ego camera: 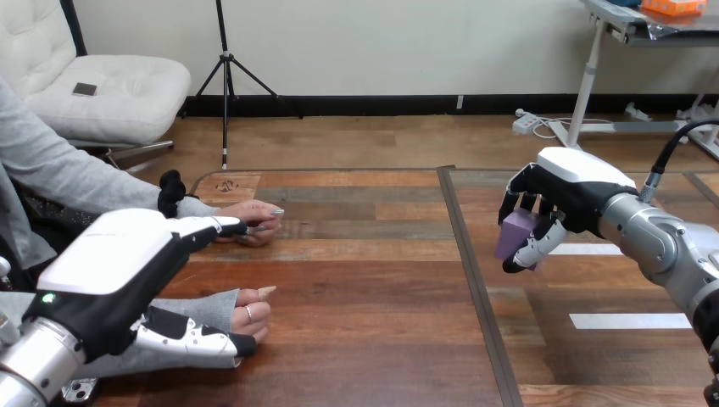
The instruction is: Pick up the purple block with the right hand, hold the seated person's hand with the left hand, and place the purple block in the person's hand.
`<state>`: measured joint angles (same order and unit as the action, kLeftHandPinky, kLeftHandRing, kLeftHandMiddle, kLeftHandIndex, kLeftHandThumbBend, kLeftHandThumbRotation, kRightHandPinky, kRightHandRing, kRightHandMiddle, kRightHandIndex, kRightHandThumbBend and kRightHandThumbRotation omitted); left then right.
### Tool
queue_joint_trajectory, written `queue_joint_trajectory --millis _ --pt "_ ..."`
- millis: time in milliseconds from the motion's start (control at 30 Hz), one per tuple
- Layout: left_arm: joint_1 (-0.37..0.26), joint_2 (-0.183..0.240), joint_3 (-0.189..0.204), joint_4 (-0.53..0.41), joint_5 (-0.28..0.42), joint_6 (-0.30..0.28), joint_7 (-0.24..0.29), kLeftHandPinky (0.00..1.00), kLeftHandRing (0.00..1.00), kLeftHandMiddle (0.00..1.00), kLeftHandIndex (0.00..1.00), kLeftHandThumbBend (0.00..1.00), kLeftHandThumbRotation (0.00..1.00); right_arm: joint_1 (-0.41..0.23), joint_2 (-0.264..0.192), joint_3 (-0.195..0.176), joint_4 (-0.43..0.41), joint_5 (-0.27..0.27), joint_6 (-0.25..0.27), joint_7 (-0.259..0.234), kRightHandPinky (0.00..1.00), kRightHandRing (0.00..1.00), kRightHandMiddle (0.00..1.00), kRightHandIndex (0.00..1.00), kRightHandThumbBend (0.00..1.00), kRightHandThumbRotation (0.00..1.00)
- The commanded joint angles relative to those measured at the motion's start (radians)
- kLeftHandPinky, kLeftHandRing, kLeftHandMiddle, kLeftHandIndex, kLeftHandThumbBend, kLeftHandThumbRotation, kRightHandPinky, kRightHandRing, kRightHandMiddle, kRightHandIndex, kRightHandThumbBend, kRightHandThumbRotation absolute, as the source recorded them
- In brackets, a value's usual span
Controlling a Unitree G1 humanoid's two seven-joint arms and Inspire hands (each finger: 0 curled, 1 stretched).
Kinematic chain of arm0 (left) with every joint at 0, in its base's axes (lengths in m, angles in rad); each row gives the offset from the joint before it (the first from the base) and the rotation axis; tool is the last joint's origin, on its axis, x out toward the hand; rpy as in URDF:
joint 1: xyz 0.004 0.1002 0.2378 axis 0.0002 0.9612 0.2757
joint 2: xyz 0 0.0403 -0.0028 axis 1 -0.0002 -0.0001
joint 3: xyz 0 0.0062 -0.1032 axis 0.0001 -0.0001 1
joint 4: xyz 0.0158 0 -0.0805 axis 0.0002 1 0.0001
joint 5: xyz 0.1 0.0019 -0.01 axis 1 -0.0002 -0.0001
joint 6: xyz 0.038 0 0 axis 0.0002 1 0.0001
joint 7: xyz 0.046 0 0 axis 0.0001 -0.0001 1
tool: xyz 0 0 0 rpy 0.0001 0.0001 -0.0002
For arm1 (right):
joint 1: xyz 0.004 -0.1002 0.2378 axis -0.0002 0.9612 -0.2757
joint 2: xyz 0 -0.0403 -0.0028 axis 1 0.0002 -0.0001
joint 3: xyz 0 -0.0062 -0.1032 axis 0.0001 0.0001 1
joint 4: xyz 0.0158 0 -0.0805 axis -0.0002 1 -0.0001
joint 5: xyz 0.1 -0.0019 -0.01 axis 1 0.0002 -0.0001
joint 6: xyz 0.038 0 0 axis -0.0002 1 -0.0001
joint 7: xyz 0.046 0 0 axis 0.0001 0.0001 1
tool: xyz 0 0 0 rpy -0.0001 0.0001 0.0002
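The pick-up looks done: the right hand (566, 202) has its fingers curled round the purple block (515, 233) and carries it clear above the tabletop (373, 339), at the view's right. Two steps remain, as far as I can judge — taking hold of the person's hand and setting the block into it.

The left hand (119, 263) reaches in at the view's lower left with straight, uncurled fingers. Their tips lie at the person's farther hand (256, 214), touching it or just beside it, while the thumb lies along the sleeve of the person's nearer hand (253, 312). I see nothing curled round either hand, so no hold is made yet. Both of the person's hands rest on the tabletop, neither one clearly palm-up.

The block is well apart from them — across the tabletop's middle seam.
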<state>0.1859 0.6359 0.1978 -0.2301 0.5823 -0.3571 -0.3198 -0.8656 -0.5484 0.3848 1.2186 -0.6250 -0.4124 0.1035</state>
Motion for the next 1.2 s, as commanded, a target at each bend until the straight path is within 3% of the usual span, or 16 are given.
queue_joint_trajectory --millis 0,633,1033,1167 --pt "-0.064 0.040 -0.014 0.026 0.041 -0.001 0.039 0.72 0.79 0.82 0.81 1.00 0.45 -0.092 -0.026 -0.023 -0.036 0.023 -0.020 -0.016 0.29 0.36 0.42 0.45 0.75 0.00" --pt "-0.101 0.079 -0.061 0.127 0.129 -0.021 0.110 0.70 0.77 0.79 0.78 1.00 0.44 -0.092 -0.025 -0.020 -0.034 0.018 -0.018 -0.023 0.33 0.40 0.45 0.45 0.76 0.00" --pt "-0.128 0.108 -0.088 0.188 0.133 -0.024 0.115 0.70 0.76 0.79 0.77 1.00 0.42 -0.094 -0.028 -0.026 -0.029 0.025 -0.028 -0.013 0.32 0.39 0.44 0.44 0.75 0.00" --pt "-0.136 0.118 -0.097 0.200 0.123 -0.008 0.086 0.71 0.77 0.79 0.78 1.00 0.42 -0.093 -0.029 -0.026 -0.032 0.025 -0.032 -0.012 0.32 0.38 0.44 0.44 0.75 0.00"
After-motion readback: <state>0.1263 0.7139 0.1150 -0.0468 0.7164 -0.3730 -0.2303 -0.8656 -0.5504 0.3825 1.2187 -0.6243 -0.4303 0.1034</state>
